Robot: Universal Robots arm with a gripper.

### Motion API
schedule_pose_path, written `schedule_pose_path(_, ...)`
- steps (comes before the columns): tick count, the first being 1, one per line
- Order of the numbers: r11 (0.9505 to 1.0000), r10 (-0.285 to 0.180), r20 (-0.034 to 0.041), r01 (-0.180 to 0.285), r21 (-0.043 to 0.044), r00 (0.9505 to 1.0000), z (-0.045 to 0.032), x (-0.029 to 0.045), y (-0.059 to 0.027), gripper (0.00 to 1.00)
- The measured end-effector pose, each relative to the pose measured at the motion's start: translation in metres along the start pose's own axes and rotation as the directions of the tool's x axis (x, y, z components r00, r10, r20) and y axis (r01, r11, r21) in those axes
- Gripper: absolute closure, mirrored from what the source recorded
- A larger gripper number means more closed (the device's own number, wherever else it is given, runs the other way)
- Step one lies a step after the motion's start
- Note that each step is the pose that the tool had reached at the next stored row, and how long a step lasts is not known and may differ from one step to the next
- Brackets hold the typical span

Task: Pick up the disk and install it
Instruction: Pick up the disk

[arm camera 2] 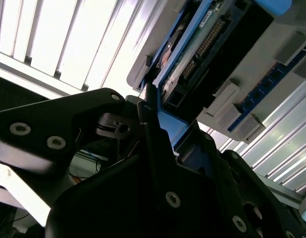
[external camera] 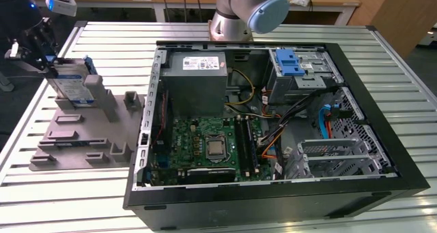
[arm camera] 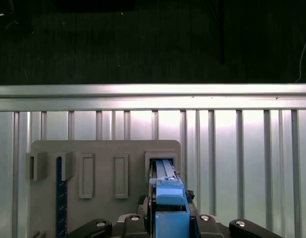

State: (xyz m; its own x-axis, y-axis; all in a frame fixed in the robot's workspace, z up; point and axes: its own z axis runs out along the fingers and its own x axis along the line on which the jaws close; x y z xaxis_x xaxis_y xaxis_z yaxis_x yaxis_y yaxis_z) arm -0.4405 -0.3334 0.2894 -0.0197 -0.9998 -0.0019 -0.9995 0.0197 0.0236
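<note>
In the exterior view the jaws pinch the upright disk (external camera: 73, 87) at the grey holder (external camera: 75, 135)

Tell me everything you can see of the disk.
The disk is a flat, rectangular, silver-grey metal drive with a white-and-blue label and blue plastic side rails. It stands on edge at a slot of the grey fixture, at the exterior view's left, outside the computer case. The gripper has its jaws closed on the disk's upper end. In the second wrist view, a row of connector pins runs along one edge.
</note>
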Motion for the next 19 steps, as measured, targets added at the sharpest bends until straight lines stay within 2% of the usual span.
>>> schedule_pose_path(3,1.0000,0.000,-0.0001,0.000,0.0000,1.0000,0.0000,0.0000,0.0000,0.62)
schedule_pose_path(4,1.0000,0.000,0.0000,0.000,0.0000,1.0000,0.0000,0.0000,0.0000,0.56)
schedule_pose_path(10,1.0000,0.000,0.0000,0.000,0.0000,1.0000,0.0001,0.0000,0.0000,0.58)
schedule_pose_path(11,1.0000,0.000,0.0000,0.000,0.0000,1.0000,0.0001,0.0000,0.0000,0.64)
schedule_pose_path(19,1.0000,0.000,0.0000,0.000,0.0001,1.0000,0.0002,0.0000,0.0000,0.64)
